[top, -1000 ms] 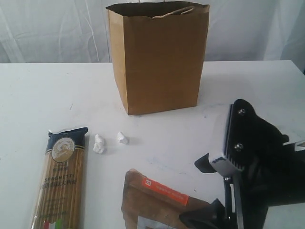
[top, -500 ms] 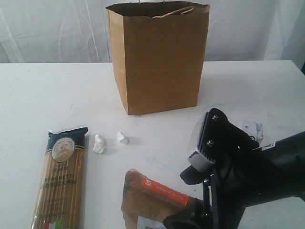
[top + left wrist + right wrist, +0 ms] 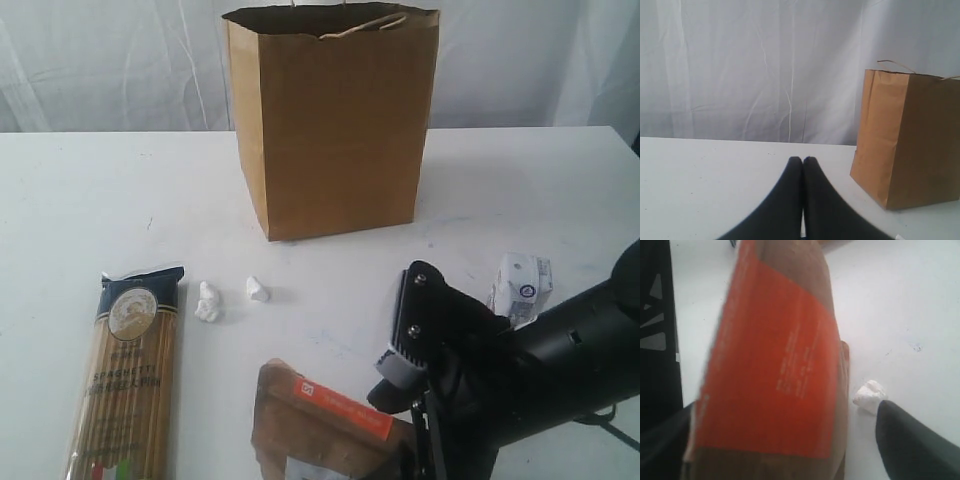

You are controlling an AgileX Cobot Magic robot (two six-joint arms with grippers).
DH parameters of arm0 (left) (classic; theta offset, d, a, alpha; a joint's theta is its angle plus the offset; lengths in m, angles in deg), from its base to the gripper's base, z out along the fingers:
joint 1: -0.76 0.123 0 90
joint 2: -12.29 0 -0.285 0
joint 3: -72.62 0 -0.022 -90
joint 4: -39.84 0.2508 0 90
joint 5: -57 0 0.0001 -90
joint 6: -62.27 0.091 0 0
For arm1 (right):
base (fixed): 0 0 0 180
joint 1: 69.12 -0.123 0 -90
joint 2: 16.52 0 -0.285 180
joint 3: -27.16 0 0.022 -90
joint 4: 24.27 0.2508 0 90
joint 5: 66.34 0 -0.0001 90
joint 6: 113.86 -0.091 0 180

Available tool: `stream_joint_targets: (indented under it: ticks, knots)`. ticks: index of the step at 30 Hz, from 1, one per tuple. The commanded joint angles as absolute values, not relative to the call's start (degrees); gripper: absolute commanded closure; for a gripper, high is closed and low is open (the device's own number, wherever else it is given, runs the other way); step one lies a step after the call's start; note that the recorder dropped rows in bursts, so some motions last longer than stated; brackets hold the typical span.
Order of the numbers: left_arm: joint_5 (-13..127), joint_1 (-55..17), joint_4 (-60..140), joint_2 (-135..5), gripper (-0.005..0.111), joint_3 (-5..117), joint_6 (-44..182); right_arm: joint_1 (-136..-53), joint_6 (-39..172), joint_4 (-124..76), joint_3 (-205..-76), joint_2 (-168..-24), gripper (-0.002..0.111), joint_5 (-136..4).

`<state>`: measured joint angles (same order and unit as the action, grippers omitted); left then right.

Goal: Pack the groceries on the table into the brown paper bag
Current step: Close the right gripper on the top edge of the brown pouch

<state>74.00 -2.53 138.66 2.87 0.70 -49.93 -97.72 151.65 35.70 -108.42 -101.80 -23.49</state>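
Note:
The brown paper bag (image 3: 330, 120) stands upright at the back middle of the table (image 3: 90, 200); it also shows in the left wrist view (image 3: 910, 135). The orange-labelled brown pouch (image 3: 320, 425) lies at the front edge. My right gripper (image 3: 785, 410) is open, its fingers (image 3: 915, 440) on either side of the pouch (image 3: 775, 365), with a gap on one side. The spaghetti packet (image 3: 125, 375) lies front left. A small white-blue carton (image 3: 520, 285) sits beyond the right arm (image 3: 480, 370). My left gripper (image 3: 802, 161) is shut and empty. The jars and the bottle are out of view.
Two small white lumps (image 3: 208, 302) (image 3: 257, 290) lie between the spaghetti packet and the bag; one of them (image 3: 870, 396) shows beside the right finger. White curtains hang behind the table.
The right arm has swung left and lower over the pouch, uncovering the white-blue carton behind it. The pouch has shifted slightly. The left gripper view gives no earlier frame.

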Motion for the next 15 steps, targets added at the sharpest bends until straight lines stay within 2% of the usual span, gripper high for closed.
stream_joint_targets:
  ticks: [1, 5, 6, 8, 12, 15]
  knots:
    - [74.38, -2.87, 139.79, 3.13, 0.107, 1.06, -49.94, -97.79, 157.02, 37.88, -108.21, -104.56, 0.029, -23.09]
    - [74.38, -2.87, 139.79, 3.13, 0.107, 1.06, -49.94, -97.79, 161.6, 39.41, -108.21, -107.08, 0.03, -23.43]
    - [74.38, -2.87, 139.79, 3.13, 0.107, 1.06, -49.94, -97.79, 162.35, 40.36, -108.21, -107.36, 0.034, -24.5]
    - [74.38, -2.87, 139.79, 3.13, 0.107, 1.06, -49.94, -97.79, 162.35, 40.36, -108.21, -107.88, 0.045, -26.15]
    - [74.38, -2.87, 139.79, 3.13, 0.107, 1.06, -49.94, -97.79, 162.35, 40.36, -108.21, -107.88, 0.077, -25.07]
    - [74.38, -2.87, 139.79, 3.13, 0.107, 1.06, -49.94, -97.79, 162.35, 40.36, -108.32, -107.88, 0.095, -25.06]
